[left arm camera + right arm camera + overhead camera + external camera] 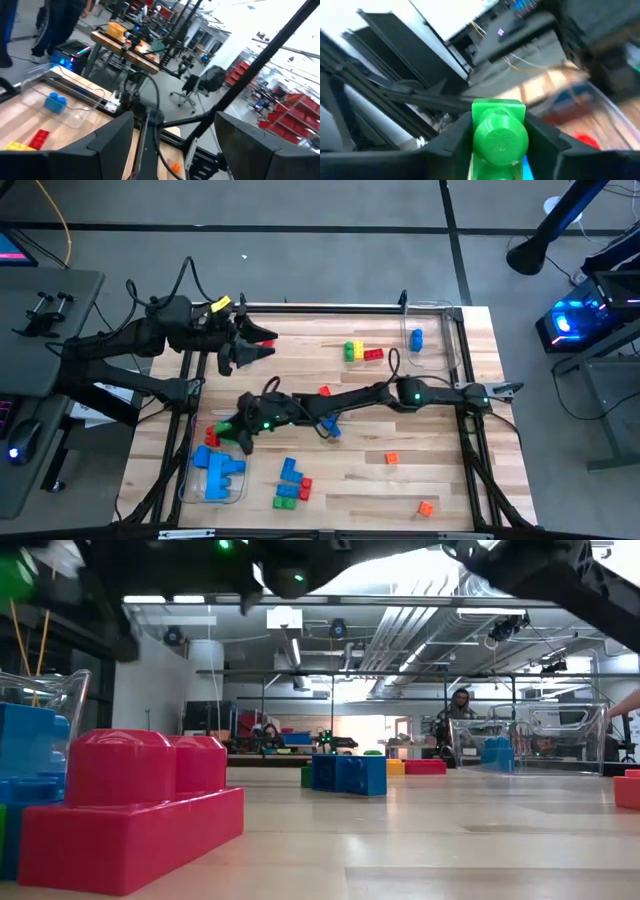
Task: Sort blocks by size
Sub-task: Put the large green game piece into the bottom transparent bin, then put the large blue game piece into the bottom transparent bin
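Note:
My right gripper (232,432) reaches across the table to its left side and is shut on a green block (497,132). It hovers by the left clear tub (190,485), which holds large blue blocks (218,472); a red block (212,438) sits at the tub's far end. My left gripper (252,346) hangs open and empty above the table's far left. More blocks lie loose: a green, yellow and red group (360,352), a blue, green and red group (292,485), and two orange ones (391,458). My right gripper pinches the green block by two opposite sides (476,120) between its two fingers. The fingers lie about level and point toward the table's left edge. One round stud (500,139) faces back toward the wrist. The block is lifted clear of the table.
A second clear tub (452,345) stands at the far right with one blue block (416,338) in it. A blue block (330,428) and a small red one (325,391) lie under my right arm. People show in the room beyond the table.

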`<state>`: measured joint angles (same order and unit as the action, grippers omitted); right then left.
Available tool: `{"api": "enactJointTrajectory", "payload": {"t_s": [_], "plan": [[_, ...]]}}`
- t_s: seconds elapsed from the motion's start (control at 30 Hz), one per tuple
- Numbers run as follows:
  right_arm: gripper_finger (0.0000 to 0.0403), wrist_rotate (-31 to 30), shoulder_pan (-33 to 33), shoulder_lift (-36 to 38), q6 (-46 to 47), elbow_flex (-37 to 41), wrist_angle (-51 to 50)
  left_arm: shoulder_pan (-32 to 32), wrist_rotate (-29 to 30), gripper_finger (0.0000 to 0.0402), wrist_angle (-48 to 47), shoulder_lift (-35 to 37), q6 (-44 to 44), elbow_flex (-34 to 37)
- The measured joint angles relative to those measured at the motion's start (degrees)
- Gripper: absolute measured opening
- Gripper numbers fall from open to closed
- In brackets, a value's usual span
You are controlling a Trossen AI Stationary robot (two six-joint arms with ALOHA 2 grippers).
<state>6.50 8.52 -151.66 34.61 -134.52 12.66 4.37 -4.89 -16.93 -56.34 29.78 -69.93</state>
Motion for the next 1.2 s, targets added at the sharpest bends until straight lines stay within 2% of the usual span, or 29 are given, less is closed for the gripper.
{"api": "enactJointTrajectory", "payload": {"t_s": [0.1, 0.2, 0.33, 0.4, 0.47, 0.63, 0.8, 0.9, 0.97, 1.07, 1.2], "plan": [[0.0230, 0.04, 0.13, -0.10, -0.51, 2.06, 6.51, -0.49, -0.09, 0.0266, 0.11, 0.03, 0.00, 0.00], [0.0298, 1.91, -0.61, -0.01, 3.16, 2.28, 3.08, -0.70, -0.10, 0.0266, 0.51, 0.00, 0.00, 0.00], [0.0333, 7.59, -3.07, 0.83, 2.03, -0.54, -7.56, -0.65, -0.07, 0.0266, 0.57, 0.02, 0.00, 0.00], [0.0333, 9.63, -4.71, 3.55, -1.89, 0.40, -15.21, -0.65, 0.02, 0.0266, 0.83, 0.00, 0.00, 0.00], [0.0328, 8.95, -6.92, 6.83, -8.77, 0.79, -25.67, -0.62, 0.11, 0.0266, 1.14, 0.07, 0.00, 0.00], [0.0307, -0.23, -14.39, 15.51, -26.32, 0.77, -53.36, 0.08, 2.18, 0.0266, 4.66, 0.09, 0.00, 0.00], [0.0280, -4.86, -25.27, 21.08, -34.91, 0.94, -73.96, 1.27, 4.98, 0.0266, 9.59, 0.11, -0.82, -0.02], [0.0263, -4.93, -32.34, 25.87, -36.53, 3.48, -79.40, 1.67, 6.93, 0.0266, 10.55, 0.11, -1.52, -0.01], [0.0253, -4.35, -36.39, 29.99, -37.37, 7.90, -79.59, 1.67, 8.68, 0.0266, 10.40, 0.11, -1.53, -0.02], [0.0244, -3.64, -41.53, 37.89, -38.12, 19.29, -76.41, 1.67, 10.19, 0.0266, 10.18, 0.11, -1.52, -0.02], [0.0240, -3.49, -47.77, 50.90, -34.82, 39.48, -69.59, 1.66, 11.35, 0.0266, 9.82, -0.01, -1.60, -0.01]]}}
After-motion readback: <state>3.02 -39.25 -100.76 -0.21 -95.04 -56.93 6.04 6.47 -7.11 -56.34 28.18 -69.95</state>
